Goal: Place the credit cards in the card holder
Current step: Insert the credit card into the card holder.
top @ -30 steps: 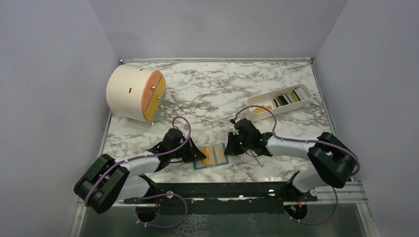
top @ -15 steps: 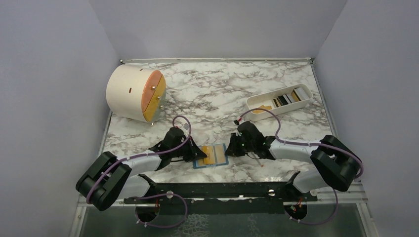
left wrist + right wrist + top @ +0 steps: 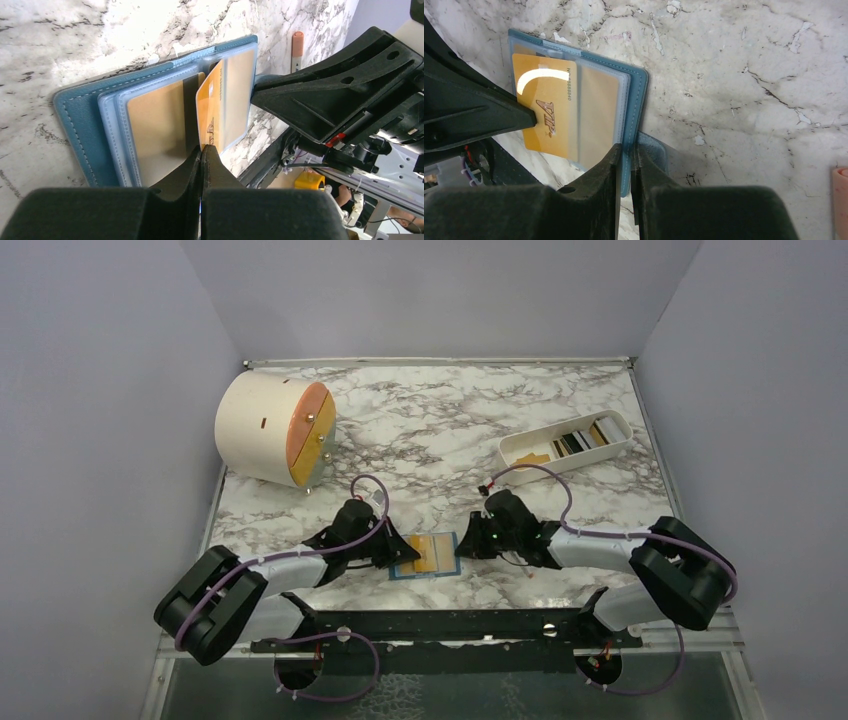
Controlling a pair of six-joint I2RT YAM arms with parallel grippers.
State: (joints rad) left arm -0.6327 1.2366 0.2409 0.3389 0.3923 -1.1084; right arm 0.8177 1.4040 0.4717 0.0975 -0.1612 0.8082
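The teal-blue card holder (image 3: 449, 544) lies open on the marble near the front edge, with clear sleeves inside (image 3: 150, 125). My left gripper (image 3: 201, 149) is shut on a gold credit card (image 3: 209, 112) and holds it on edge at the holder's middle fold. The card also shows in the right wrist view (image 3: 546, 112), marked VIP. My right gripper (image 3: 625, 150) is shut on the holder's right edge (image 3: 636, 107). More credit cards (image 3: 575, 440) lie in the white tray at the back right.
A white oblong tray (image 3: 520, 446) stands at the back right. A cream round drawer box (image 3: 270, 430) with orange fronts lies at the back left. A thin white-and-red stick (image 3: 526, 571) lies just right of my right gripper. Black rails run along the table's front edge.
Both grippers and the holder have stayed in about the same place. The right gripper has turned slightly.
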